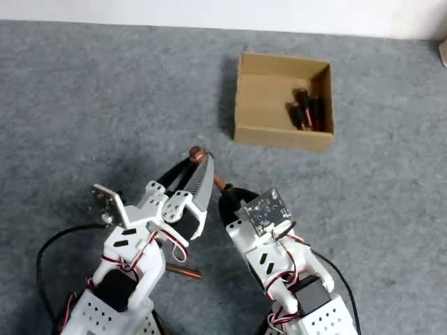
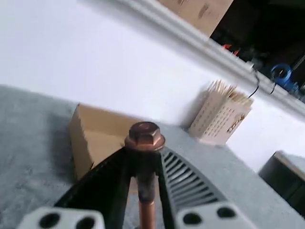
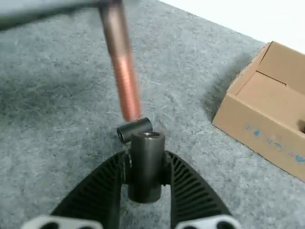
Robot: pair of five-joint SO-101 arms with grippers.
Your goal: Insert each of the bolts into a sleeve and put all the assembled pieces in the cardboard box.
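My left gripper [image 1: 198, 160] is shut on a copper bolt [image 2: 144, 137], head up, with the shaft slanting down towards the right arm. My right gripper [image 3: 145, 164] is shut on an upright black sleeve [image 3: 146, 162], open end up. The bolt's threaded tip [image 3: 128, 112] hangs just above and slightly beside that opening. A second black sleeve [image 3: 135, 129] lies on the carpet right behind the held one. The cardboard box [image 1: 244, 98] stands at the back right with several assembled pieces [image 1: 307, 110] inside.
A loose copper bolt [image 1: 183, 271] lies on the grey carpet between the two arm bases. A pale perforated holder full of thin sticks [image 2: 220, 114] stands against the white wall beyond the box [image 2: 90, 129].
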